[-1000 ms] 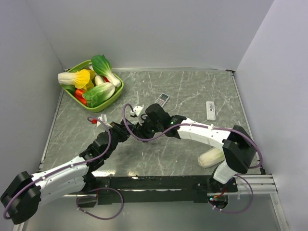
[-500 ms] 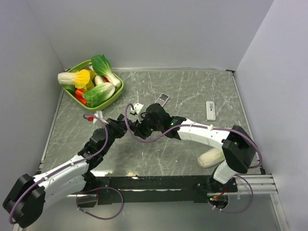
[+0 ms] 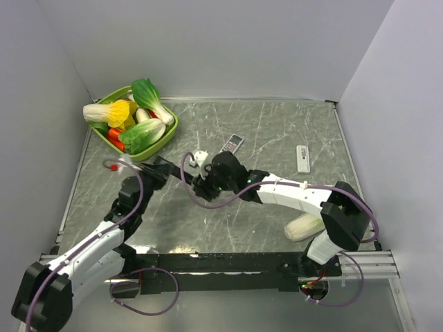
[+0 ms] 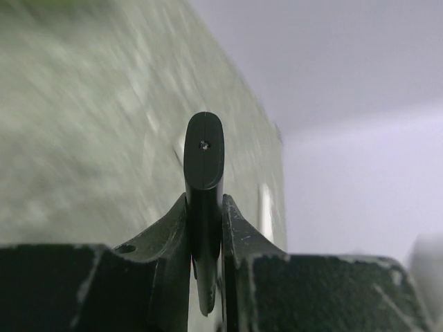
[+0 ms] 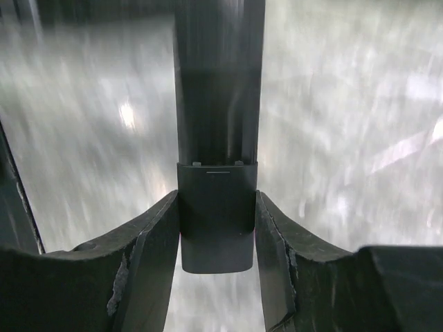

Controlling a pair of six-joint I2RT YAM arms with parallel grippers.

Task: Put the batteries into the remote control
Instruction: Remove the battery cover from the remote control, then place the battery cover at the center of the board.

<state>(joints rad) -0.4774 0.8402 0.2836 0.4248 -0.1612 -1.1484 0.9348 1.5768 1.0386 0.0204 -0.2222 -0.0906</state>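
Note:
My right gripper [image 3: 203,182] is shut on a black remote control [image 5: 218,104], held lengthwise between its fingers, with the end section [image 5: 217,221] clamped between the pads. My left gripper [image 3: 160,166] is shut on the same remote, seen edge-on with a small hole in its end. In the top view the two grippers are apart, the left one a short way left of the right one. No batteries show in any view.
A green basket [image 3: 168,133] of vegetables stands at the back left, close behind my left gripper. A small grey remote [image 3: 232,143] and a white remote [image 3: 302,158] lie further back. A pale cabbage [image 3: 304,226] rests by the right arm's base.
My left gripper has pulled back and to the left, away from the right gripper, holding the remote. The right gripper has stayed roughly in place, still holding the remote's end section.

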